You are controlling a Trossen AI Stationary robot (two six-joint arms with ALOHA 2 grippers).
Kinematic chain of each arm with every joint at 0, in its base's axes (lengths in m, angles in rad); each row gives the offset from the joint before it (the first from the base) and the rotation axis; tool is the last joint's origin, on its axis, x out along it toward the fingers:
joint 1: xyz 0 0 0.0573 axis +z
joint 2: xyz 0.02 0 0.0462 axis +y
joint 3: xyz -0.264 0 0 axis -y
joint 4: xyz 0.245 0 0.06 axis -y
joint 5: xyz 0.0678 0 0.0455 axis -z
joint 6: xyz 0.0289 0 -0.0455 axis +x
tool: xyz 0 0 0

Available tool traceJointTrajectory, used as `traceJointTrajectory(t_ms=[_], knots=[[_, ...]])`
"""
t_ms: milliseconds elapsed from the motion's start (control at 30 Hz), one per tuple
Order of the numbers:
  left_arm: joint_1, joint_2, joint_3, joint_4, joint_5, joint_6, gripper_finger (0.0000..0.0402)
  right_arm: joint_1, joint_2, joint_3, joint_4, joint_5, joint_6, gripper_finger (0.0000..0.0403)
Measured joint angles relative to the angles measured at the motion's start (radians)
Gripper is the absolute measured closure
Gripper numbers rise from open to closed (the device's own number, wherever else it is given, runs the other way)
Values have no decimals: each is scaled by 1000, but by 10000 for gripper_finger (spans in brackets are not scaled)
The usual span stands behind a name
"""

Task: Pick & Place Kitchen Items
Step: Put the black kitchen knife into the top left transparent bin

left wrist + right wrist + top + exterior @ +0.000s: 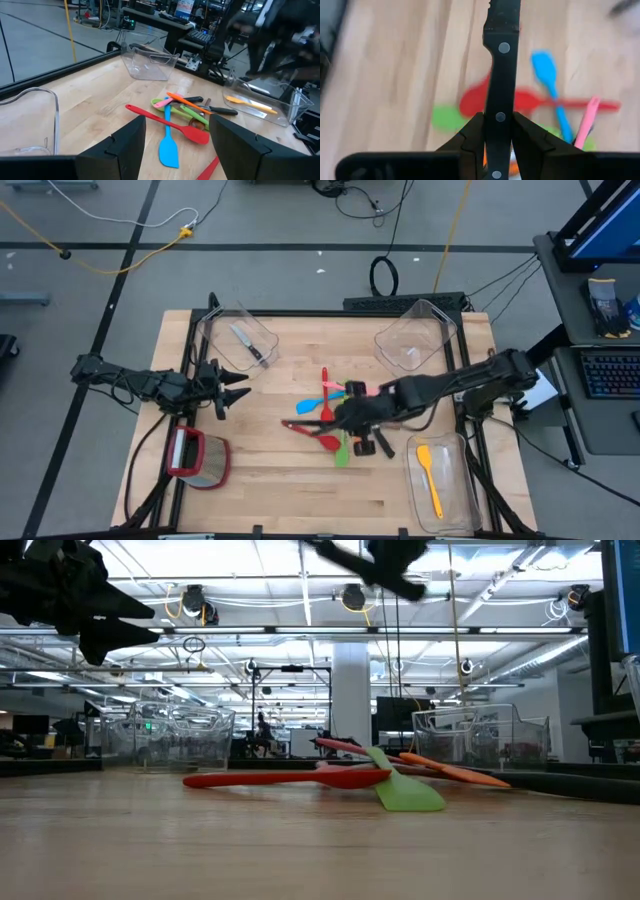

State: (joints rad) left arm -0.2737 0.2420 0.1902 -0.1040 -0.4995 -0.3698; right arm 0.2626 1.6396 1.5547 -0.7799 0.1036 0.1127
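Gripping a black-handled knife point(500, 75), the right gripper point(497, 131) had its fingers pressed on both sides of the handle, with the riveted handle running straight out ahead of them. In the high view this gripper point(366, 430) hung over the near edge of the pile in the middle of the table point(270, 490), and the low view suggested it was well clear of the wood. The step in hand looked like the carry: knife lifted, not yet placed. By my judgement the next move called for swinging it to a bin, likely the far-left bin point(237, 340) where 1 knife point(246, 345) already lay, and releasing low so the blade does not bounce out.

Under and just beyond the gripper lay the rest of the pile: a green spatula point(342, 452), a red spoon point(318, 436), a blue spatula point(312, 405), a pink one point(352, 389) and a red one point(325, 379), crossing each other. An orange spatula point(428, 472) sat in the near-right bin point(462, 510).

The left gripper point(226, 388) waited at the table's left side, fingers spread, holding nothing, well apart from the pile.
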Motion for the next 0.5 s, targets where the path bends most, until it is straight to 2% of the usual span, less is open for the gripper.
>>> traceJointTrajectory(t_ms=[133,233,500], knots=[[0,0,0,0,0,0,179,-26,-63,0,131,-6,-7,336],[0,0,0,1,0,-2,179,-52,-96,0,225,-68,-27,336],[0,0,0,2,0,-5,179,-113,-115,-2,424,-393,-16,336]])
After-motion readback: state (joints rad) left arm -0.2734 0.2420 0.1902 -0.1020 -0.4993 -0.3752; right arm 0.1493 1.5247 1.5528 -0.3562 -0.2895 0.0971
